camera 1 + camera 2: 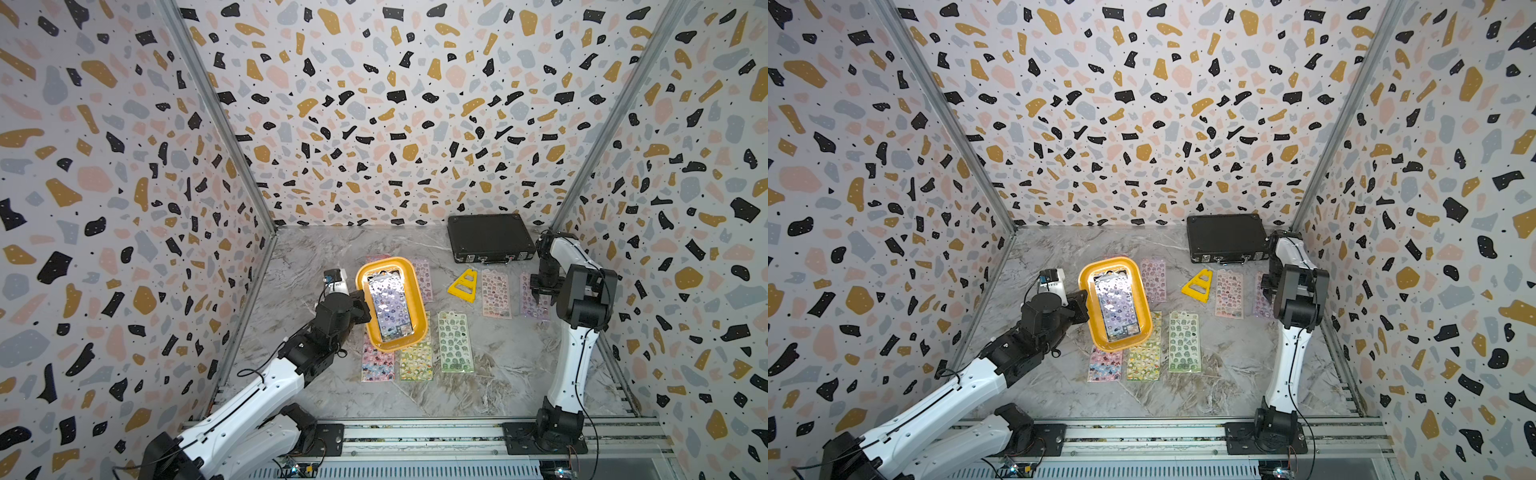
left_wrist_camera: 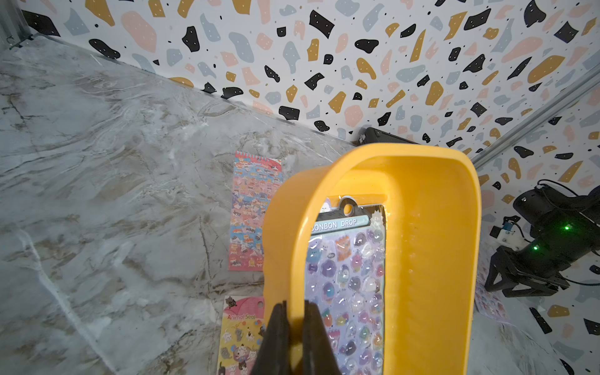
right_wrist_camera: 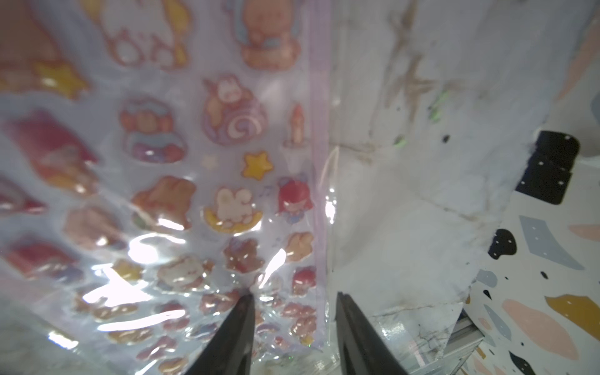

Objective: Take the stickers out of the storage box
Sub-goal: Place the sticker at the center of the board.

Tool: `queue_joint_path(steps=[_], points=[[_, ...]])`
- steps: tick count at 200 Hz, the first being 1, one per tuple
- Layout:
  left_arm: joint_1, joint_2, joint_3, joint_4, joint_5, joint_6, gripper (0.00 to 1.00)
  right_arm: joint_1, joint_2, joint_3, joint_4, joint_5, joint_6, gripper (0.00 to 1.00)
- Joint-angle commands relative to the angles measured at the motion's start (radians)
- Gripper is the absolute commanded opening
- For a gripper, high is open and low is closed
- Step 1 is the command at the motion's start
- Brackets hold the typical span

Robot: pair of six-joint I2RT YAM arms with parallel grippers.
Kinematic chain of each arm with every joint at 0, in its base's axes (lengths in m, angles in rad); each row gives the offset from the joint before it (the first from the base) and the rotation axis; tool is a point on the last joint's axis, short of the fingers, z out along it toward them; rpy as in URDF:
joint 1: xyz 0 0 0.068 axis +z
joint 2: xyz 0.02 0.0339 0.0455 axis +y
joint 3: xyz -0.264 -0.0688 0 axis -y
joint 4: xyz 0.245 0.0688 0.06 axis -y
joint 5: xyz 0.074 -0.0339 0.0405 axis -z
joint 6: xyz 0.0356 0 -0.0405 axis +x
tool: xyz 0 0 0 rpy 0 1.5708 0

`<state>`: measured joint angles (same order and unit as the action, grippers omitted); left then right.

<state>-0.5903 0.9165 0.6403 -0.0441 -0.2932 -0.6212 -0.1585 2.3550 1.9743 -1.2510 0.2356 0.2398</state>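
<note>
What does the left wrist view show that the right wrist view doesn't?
Left wrist only: the yellow tub, its rim pinched by the left end effector, a purple sticker sheet lying inside, a pink sheet and a cat sheet on the table beside it, a black case by the wall.
Right wrist only: single stickers on a lilac sheet, such as a star and a candle.
Both: the right end effector, open over that lilac sheet, the marble table, the speckled wall.

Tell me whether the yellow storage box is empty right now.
No: a purple Bonbon Drop sticker sheet lies inside the yellow storage box, which the left gripper pinches by its rim.
</note>
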Motion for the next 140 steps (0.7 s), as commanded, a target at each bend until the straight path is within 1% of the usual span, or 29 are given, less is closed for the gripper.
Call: queue_joint_path(steps=[1,16,60,99,116,132,140], points=[[0.003,-0.005,-0.003,0.063,0.007,-0.009,0.00,0.017,-0.017,0.018,0.023,0.052,0.011,0.54],[0.003,-0.005,-0.002,0.064,0.008,-0.012,0.00,0.017,-0.048,0.008,0.040,0.050,0.033,0.57],[0.003,-0.001,-0.001,0.064,0.012,-0.010,0.00,0.017,-0.181,-0.055,0.101,0.089,0.112,0.59],[0.003,-0.005,-0.001,0.064,0.013,-0.008,0.00,0.017,-0.348,-0.188,0.162,0.097,0.202,0.59],[0.003,-0.006,-0.001,0.065,0.023,-0.005,0.00,0.019,-0.434,-0.272,0.207,0.040,0.227,0.57],[0.003,-0.009,-0.002,0.073,0.039,-0.001,0.00,0.025,-0.553,-0.395,0.294,-0.048,0.244,0.56],[0.003,-0.007,-0.002,0.080,0.052,0.003,0.00,0.031,-0.616,-0.455,0.340,-0.115,0.252,0.56]])
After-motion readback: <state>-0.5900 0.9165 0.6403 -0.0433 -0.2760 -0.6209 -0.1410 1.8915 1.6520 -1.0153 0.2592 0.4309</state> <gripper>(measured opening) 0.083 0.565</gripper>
